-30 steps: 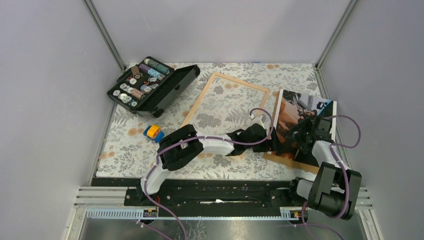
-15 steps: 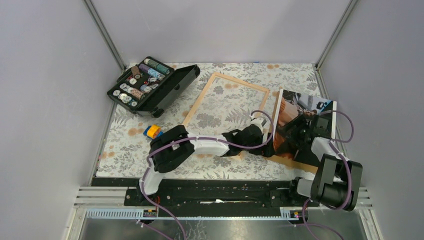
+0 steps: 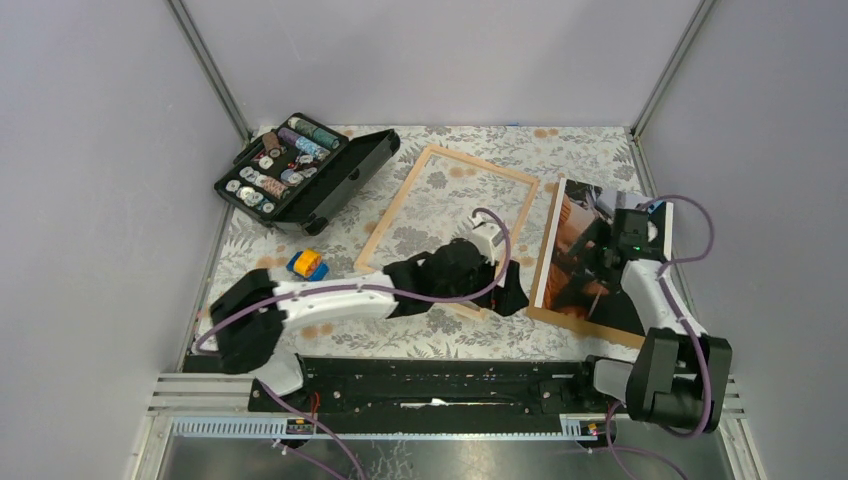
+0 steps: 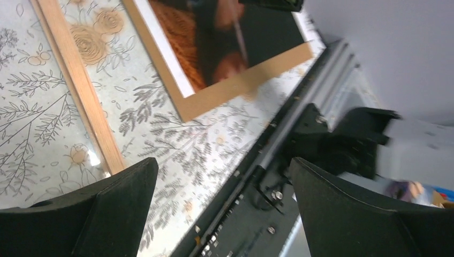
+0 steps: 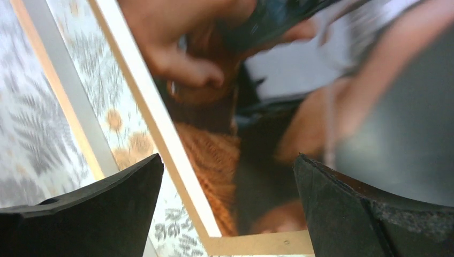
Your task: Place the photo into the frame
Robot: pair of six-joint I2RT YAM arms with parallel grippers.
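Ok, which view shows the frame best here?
Top external: the frame shows nearly whole, lying flat, only its near corner behind the left arm. Left wrist catches one rail; right wrist shows just a blurred strip of rail at its left edge.

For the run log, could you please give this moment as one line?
photo: on board, outside frame; left gripper: open, empty; right gripper: open, above photo

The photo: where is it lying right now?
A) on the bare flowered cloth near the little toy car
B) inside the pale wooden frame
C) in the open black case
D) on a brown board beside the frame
D: in the top view the photo lies on the brown board, to the right of the frame, whose centre holds no print.
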